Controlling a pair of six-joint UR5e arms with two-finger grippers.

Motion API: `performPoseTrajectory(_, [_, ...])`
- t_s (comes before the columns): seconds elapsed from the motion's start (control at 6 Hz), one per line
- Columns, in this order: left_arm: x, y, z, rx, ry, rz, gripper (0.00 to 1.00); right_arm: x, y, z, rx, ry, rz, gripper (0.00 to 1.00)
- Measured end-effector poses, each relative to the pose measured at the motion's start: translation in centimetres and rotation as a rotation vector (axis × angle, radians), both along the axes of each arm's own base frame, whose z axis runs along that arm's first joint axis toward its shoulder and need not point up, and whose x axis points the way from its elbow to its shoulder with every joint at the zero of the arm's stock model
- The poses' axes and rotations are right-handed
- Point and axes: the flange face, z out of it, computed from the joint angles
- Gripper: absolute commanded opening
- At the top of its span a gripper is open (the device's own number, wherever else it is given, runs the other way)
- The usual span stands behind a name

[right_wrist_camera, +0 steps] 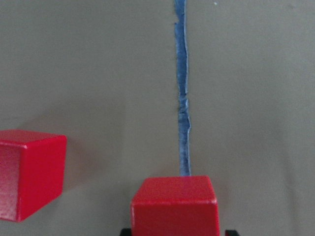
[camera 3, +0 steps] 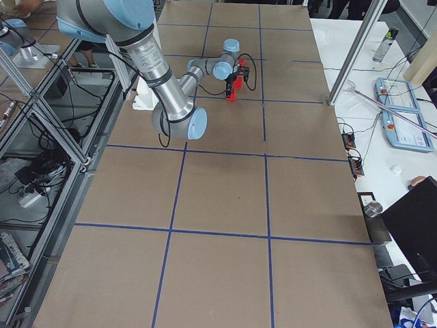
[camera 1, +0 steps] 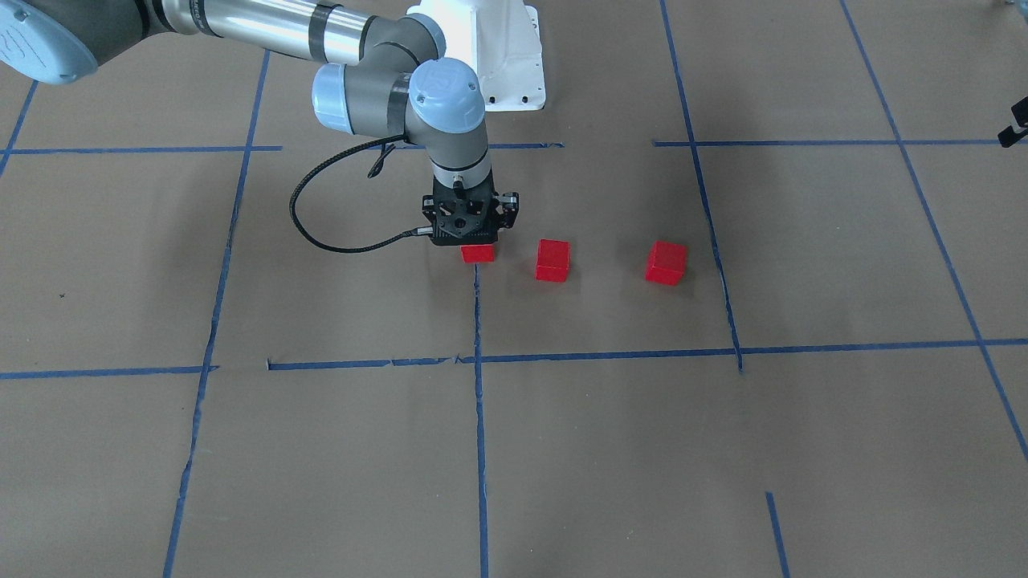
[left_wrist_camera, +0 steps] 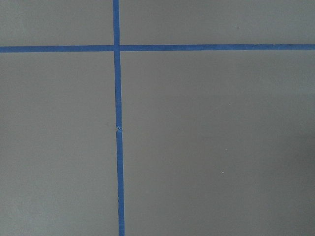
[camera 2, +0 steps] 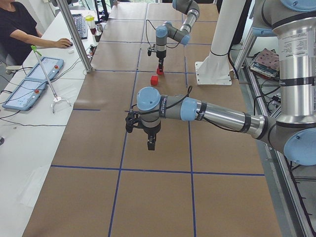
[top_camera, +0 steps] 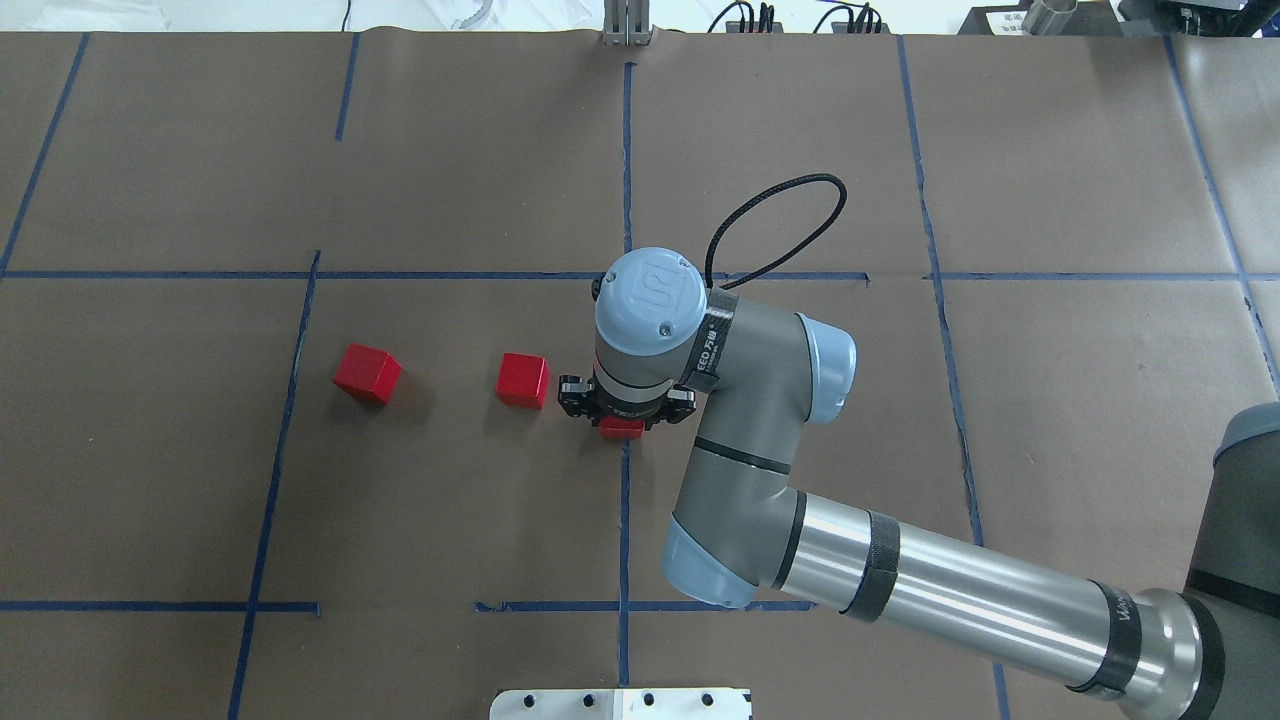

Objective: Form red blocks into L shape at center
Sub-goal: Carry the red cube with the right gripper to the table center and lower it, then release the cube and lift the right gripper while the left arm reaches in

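At two opposite sides of one red block (right_wrist_camera: 174, 204), the fingers (right_wrist_camera: 226, 232) of the right gripper (camera 1: 475, 241) are opening to release it. Only thin black slivers of them show, standing slightly off the cube. The cube sits at the end of a blue tape line (right_wrist_camera: 183, 88) near the middle of the worktop (top_camera: 450, 500). Whether it rests on the surface or hangs just above it, I cannot tell. A second red block (top_camera: 523, 380) stands just beside it on the robot's left, not touching. The third red block (top_camera: 367, 374) lies farther the same way, well apart and slightly turned.

I judge the step in hand to be letting go of this cube. Done well, the cube stays flat and square to the tape. The fingers part evenly and the wrist rises straight up, so the neighbouring cube is not nudged.

The left gripper (camera 2: 151, 143) hovers over bare worktop, well away from the cubes. Whether its fingers are apart or together I cannot tell. Brown paper covers the worktop, and blue tape marks it into large cells. Along one side, a seated person (camera 2: 19, 24) works at a white desk (camera 2: 19, 158).
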Motion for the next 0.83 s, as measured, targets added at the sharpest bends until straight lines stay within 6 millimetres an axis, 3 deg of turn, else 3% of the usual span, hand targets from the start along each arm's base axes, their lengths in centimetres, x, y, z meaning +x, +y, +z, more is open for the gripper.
performPoseTrajectory(0.17, [1.3,-0.4,-0.9,0.038,0.006,0.01,1.0,0.4,-0.1,-0.3,0.007,-0.008,0.002,1.0])
performPoseTrajectory(0.33, [4.3,-1.2,-2.4,0.079,0.023,0.03,1.0,2.1,-0.8,-1.1,0.019,-0.03,0.016,1.0])
performPoseTrajectory(0.5, [8.9,-2.1,-4.6,0.105,0.049,0.064,1.0,5.5,-1.6,-1.2,0.032,-0.061,0.041,1.0])
performPoseTrajectory(0.67, [15.0,-3.2,-8.1,0.149,0.083,0.14,1.0,10.2,-2.0,-0.2,0.034,-0.095,0.065,1.0])
performPoseTrajectory(0.83, [21.8,-3.8,-13.1,0.205,0.13,0.229,1.0,15.3,-2.6,1.0,0.014,-0.129,0.076,1.0])
